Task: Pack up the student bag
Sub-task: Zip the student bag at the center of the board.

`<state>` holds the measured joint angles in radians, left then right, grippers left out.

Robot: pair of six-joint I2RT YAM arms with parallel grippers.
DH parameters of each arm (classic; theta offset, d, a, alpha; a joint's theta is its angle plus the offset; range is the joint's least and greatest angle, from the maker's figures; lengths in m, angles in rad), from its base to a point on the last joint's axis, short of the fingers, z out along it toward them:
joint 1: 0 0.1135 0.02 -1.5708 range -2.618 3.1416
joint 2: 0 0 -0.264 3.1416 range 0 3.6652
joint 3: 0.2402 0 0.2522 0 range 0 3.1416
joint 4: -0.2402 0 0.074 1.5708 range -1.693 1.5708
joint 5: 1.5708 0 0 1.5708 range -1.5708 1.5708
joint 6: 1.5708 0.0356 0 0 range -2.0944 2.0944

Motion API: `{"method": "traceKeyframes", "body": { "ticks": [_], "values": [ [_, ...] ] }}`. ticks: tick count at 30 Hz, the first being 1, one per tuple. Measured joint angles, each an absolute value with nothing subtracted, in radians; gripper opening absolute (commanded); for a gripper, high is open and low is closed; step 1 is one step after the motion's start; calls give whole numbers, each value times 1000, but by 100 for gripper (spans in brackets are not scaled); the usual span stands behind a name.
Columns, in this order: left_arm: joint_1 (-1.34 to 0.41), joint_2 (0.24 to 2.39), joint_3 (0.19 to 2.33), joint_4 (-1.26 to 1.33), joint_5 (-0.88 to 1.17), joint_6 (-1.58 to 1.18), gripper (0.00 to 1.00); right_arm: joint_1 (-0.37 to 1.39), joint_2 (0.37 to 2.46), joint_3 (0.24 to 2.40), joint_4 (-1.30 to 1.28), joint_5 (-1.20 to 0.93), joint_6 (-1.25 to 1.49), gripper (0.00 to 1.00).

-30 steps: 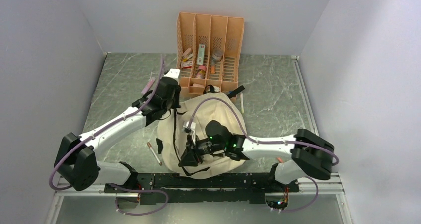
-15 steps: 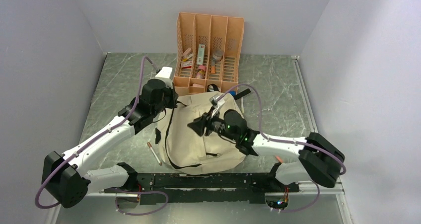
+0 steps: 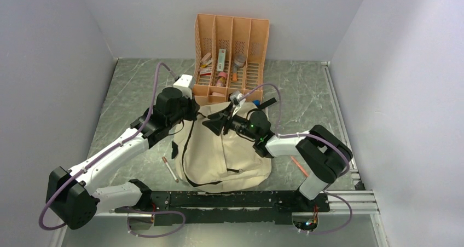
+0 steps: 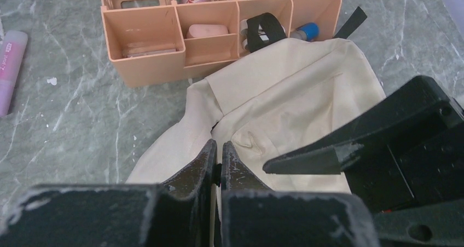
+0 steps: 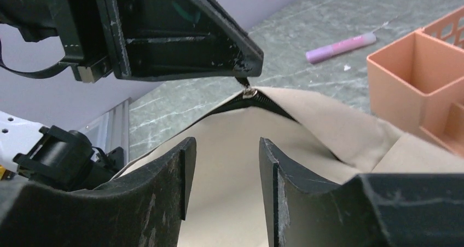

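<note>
The top camera sits above and behind my arm bases, looking down over the whole tabletop [image 3: 306, 93]. My left wrist camera looks closely past my left fingers [image 4: 203, 162] onto the student bag [image 4: 284, 110] and orange organiser [image 4: 158, 61]. My right wrist camera, low and close, faces leftward past my right fingers [image 5: 164, 192]; both wrist views share the bag's top and an organiser corner.

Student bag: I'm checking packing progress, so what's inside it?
The student bag shows only cream outer fabric; its inside is covered. The left hand pinches the zipper pull.
</note>
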<state>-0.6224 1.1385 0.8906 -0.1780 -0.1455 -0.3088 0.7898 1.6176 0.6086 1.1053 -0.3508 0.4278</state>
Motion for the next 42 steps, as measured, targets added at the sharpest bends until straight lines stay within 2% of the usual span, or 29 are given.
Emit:
{"method": "traceKeyframes", "body": {
  "ticks": [13, 25, 28, 31, 33, 36, 42],
  "values": [
    [-622, 1131, 891, -178, -125, -307, 5, 760, 1766, 725, 1268, -458, 493, 44],
    [-622, 1131, 891, -177, -110, -307, 5, 760, 1857, 791, 1307, -464, 535, 27],
    [-618, 1131, 891, -178, -107, -307, 5, 759, 1875, 801, 1322, -464, 551, 28],
    [-615, 1131, 891, -177, -107, -307, 5, 759, 1884, 810, 1327, -467, 564, 40],
    [-615, 1131, 891, -177, -106, -307, 5, 759, 1887, 812, 1328, -468, 572, 42],
    [-615, 1131, 891, -177, -103, -307, 5, 759, 1890, 812, 1334, -465, 572, 42],
    [-615, 1131, 891, -176, -101, -307, 5, 759, 1890, 812, 1322, -450, 553, 34]
  ]
}}
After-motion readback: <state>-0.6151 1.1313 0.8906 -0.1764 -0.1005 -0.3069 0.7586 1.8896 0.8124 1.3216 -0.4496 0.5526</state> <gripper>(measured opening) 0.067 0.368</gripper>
